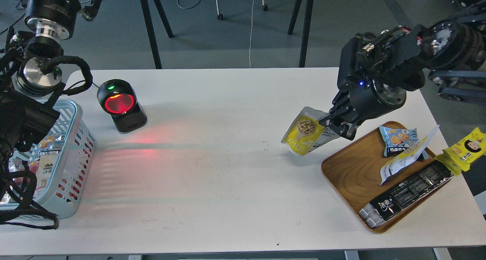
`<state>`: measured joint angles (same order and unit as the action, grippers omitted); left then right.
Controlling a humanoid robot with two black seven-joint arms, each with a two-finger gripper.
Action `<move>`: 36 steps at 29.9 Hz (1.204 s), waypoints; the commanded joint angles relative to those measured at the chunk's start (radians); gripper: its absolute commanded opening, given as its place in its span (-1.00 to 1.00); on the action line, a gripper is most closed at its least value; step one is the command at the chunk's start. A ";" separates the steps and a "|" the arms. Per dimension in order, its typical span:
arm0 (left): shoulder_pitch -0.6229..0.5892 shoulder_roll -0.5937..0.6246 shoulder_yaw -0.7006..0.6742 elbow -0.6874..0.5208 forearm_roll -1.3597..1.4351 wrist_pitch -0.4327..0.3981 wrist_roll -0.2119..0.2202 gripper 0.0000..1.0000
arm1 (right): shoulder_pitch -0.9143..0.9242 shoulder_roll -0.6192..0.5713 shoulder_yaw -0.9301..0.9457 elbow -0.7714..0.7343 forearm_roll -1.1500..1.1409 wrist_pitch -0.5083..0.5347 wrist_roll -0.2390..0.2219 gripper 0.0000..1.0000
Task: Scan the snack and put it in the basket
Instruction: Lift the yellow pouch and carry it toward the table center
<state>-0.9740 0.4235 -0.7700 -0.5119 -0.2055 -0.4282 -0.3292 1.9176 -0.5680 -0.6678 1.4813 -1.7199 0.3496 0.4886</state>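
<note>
My right gripper is shut on the snack, a yellow-and-white pouch picturing round beige balls. It holds the pouch in the air by its right edge, just left of the wooden tray, with the front facing up. The light blue slotted basket stands at the table's left edge, with several packets inside and my left arm partly covering it. The fingers of my left gripper cannot be told apart.
A black barcode scanner stands right of the basket, its window glowing red and casting red light on the table. The wooden tray holds a blue-and-white packet, a white-backed pouch and a long black bar pack. A yellow packet lies beyond the tray.
</note>
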 commanded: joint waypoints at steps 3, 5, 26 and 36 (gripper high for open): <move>0.001 0.000 0.000 0.000 -0.002 -0.001 -0.004 0.99 | -0.002 0.109 0.017 -0.036 0.013 -0.001 0.000 -1.00; 0.003 0.000 0.000 0.000 -0.002 -0.003 -0.004 0.99 | -0.006 0.152 0.027 -0.071 0.014 -0.006 0.000 -1.00; 0.008 0.009 0.000 0.000 -0.002 -0.003 -0.007 0.99 | -0.061 0.490 0.028 -0.282 0.209 -0.092 0.000 -1.00; 0.008 0.011 0.000 0.000 -0.002 -0.011 -0.007 0.99 | -0.071 0.536 0.014 -0.294 0.206 -0.089 0.000 -1.00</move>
<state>-0.9665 0.4319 -0.7701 -0.5124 -0.2069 -0.4351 -0.3359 1.8483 -0.0339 -0.6455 1.1874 -1.5118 0.2585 0.4887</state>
